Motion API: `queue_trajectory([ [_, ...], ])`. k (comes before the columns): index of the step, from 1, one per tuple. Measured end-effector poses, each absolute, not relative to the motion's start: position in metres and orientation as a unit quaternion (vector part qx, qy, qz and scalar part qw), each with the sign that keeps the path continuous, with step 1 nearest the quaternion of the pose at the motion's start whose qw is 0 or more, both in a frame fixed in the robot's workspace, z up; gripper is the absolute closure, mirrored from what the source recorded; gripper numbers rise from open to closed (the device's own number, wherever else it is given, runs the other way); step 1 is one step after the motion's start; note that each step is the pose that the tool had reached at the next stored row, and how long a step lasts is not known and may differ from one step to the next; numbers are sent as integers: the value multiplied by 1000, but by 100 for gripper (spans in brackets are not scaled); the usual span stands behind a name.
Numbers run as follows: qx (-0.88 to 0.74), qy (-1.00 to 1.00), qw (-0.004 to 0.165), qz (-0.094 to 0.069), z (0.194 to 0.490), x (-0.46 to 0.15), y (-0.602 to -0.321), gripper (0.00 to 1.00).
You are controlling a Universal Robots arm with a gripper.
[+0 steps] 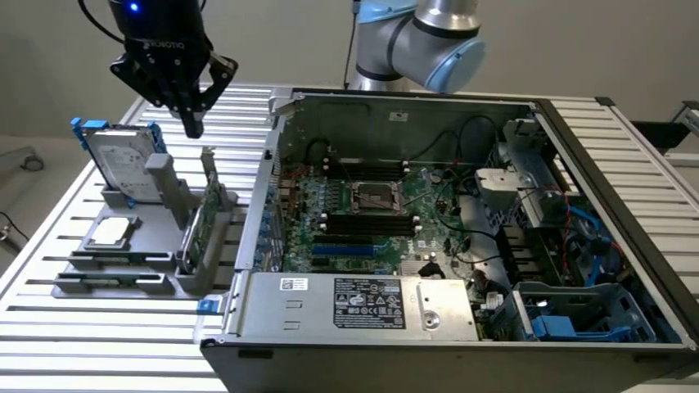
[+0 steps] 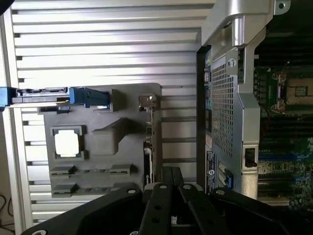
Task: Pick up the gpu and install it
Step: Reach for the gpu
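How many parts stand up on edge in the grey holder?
4: the hard drive at its far end, the gpu beside the computer case, two memory sticks at the near end. Others may be hidden.

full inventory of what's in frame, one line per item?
gpu: one, green board, on edge in the holder beside the case
hard drive: one, silver with blue frame, upright in the holder
processor chip: one, silver, flat in the holder
memory sticks: two, thin, on edge at the holder's near end
holder: one, grey, on the table, exterior view's left
computer case: one, dark grey, open, green motherboard inside
table: one, silver, slatted
arm: one, silver and light blue, behind the case
gripper: one, black, shut, above the holder
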State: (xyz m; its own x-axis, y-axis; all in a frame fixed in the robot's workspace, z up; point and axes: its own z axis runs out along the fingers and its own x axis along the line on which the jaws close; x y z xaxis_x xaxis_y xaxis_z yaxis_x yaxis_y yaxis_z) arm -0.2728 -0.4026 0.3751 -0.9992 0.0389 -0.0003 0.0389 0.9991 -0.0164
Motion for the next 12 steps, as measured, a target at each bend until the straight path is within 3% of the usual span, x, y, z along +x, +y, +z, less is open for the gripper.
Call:
queue_trajectory([
  [12,-15,-1000,1,12,373,-283,-404,89],
])
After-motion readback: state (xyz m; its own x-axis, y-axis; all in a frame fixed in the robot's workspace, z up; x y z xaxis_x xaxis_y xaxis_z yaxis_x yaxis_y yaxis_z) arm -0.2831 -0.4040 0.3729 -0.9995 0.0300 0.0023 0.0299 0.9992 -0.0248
